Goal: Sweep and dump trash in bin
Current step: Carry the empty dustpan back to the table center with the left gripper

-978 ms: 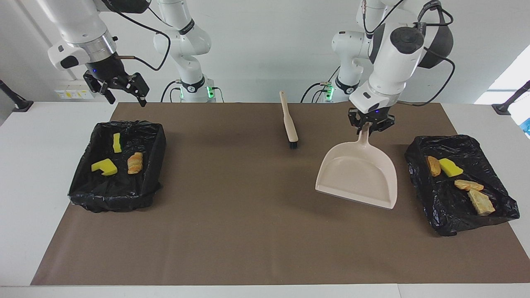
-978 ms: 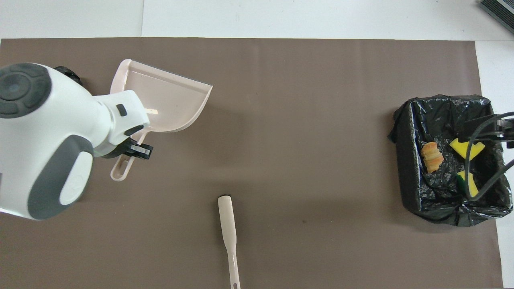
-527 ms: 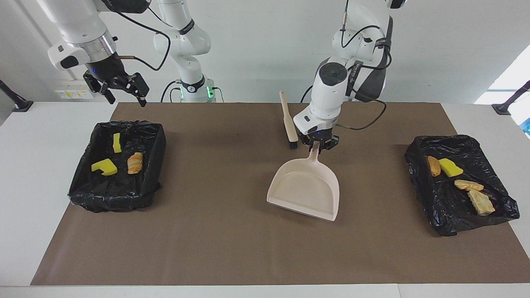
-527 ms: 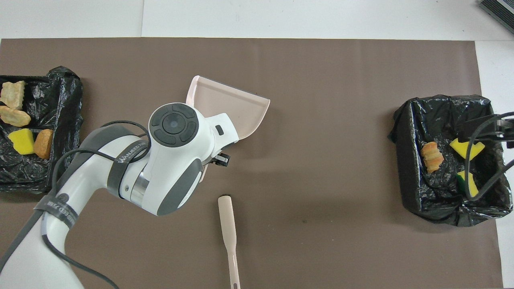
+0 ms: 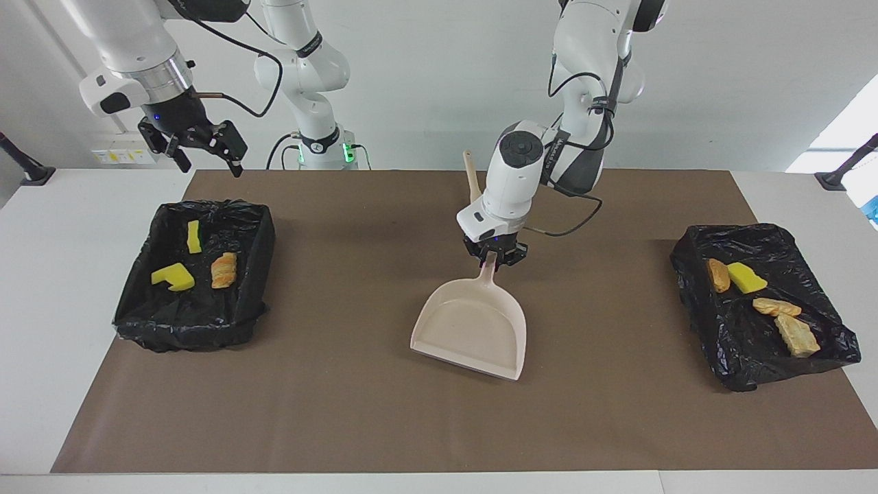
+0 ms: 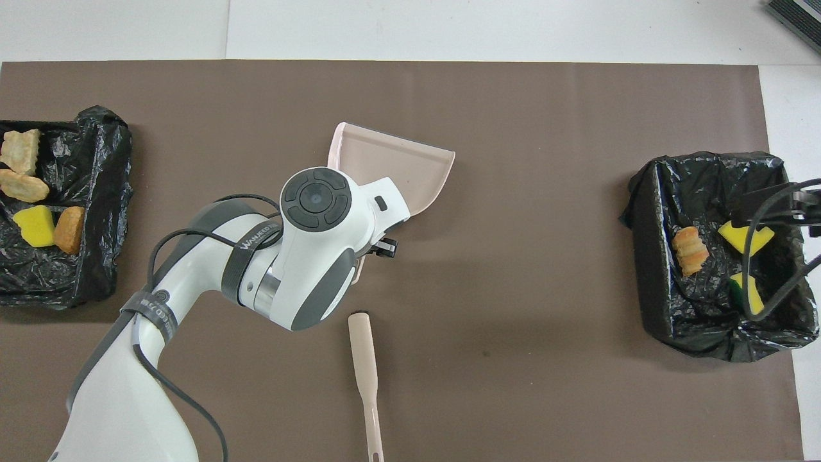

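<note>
The left gripper (image 5: 492, 259) clamps the dustpan (image 5: 473, 328) by its handle, pan beneath it, above the mat (image 5: 343, 412), brush (image 5: 471, 180) just above

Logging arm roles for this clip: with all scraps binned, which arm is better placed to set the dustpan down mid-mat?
Left. Its pincer is shut on the dustpan handle over the middle of the mat. The right pincer waits open above the bin at its own end.

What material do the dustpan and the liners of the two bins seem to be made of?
Dustpan: probably moulded plastic, beige, smooth with a soft sheen. Bin liners: apparently thin black plastic film, glossy, crumpled and wrinkled.
</note>
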Controlling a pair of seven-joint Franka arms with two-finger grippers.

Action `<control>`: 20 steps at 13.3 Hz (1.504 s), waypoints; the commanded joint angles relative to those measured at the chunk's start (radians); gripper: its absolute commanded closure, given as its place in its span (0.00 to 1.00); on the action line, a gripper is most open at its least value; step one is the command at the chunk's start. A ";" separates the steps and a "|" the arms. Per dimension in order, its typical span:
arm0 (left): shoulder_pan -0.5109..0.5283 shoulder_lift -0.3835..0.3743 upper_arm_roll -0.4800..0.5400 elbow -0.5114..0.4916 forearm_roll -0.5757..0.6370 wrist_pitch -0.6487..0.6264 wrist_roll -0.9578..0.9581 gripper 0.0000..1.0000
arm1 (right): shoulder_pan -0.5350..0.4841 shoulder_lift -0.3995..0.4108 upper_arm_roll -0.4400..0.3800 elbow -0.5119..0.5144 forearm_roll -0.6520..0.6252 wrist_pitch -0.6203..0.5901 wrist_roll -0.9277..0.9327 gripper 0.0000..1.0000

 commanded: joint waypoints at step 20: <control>0.051 0.040 0.033 0.146 -0.004 -0.025 -0.217 0.00 | -0.006 -0.016 0.007 -0.016 -0.002 0.003 0.018 0.00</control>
